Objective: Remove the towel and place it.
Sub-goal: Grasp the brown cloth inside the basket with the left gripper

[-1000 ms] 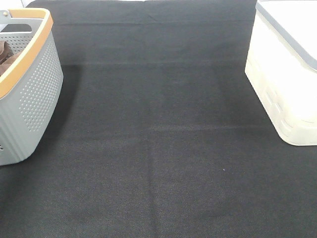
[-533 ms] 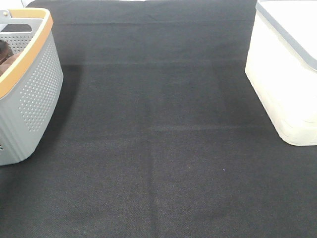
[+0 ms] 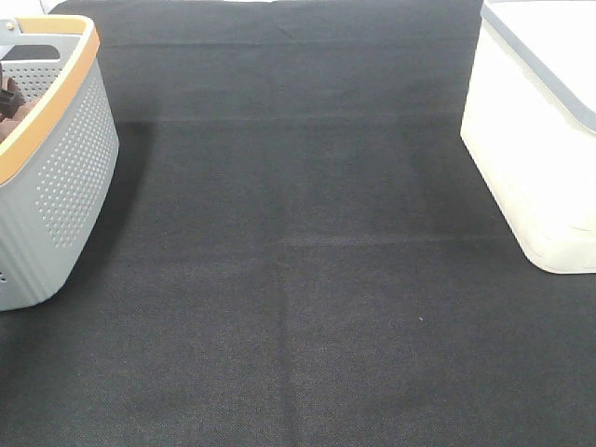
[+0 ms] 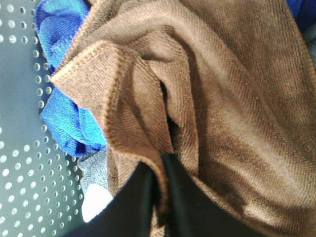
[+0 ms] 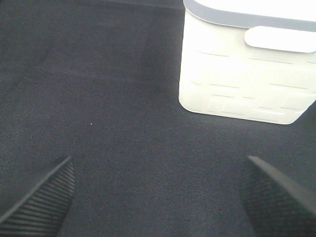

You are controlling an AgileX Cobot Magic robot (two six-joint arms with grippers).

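The brown towel [image 4: 207, 98], with a stitched hem, lies bunched inside the grey basket [image 3: 65, 158] at the far left of the table. In the left wrist view my left gripper [image 4: 162, 197] is down in the basket with its two black fingers [image 4: 140, 207] pinched shut on a fold of the towel. In the exterior high view only a sliver of brown cloth [image 3: 9, 102] shows over the basket's rim, and of my arms only the dark tip of the left gripper is in view. My right gripper [image 5: 158, 197] is open and empty above the black table cover.
A blue cloth [image 4: 64, 113] lies under the towel against the basket's perforated wall [image 4: 19, 148]. A white lidded box [image 3: 540, 140] stands at the right edge and also shows in the right wrist view [image 5: 247, 69]. A black cloth [image 3: 298, 261] covers the table between them.
The sliver of brown cloth over the basket rim has shifted slightly. My left gripper has moved down into the basket; nothing else has moved.
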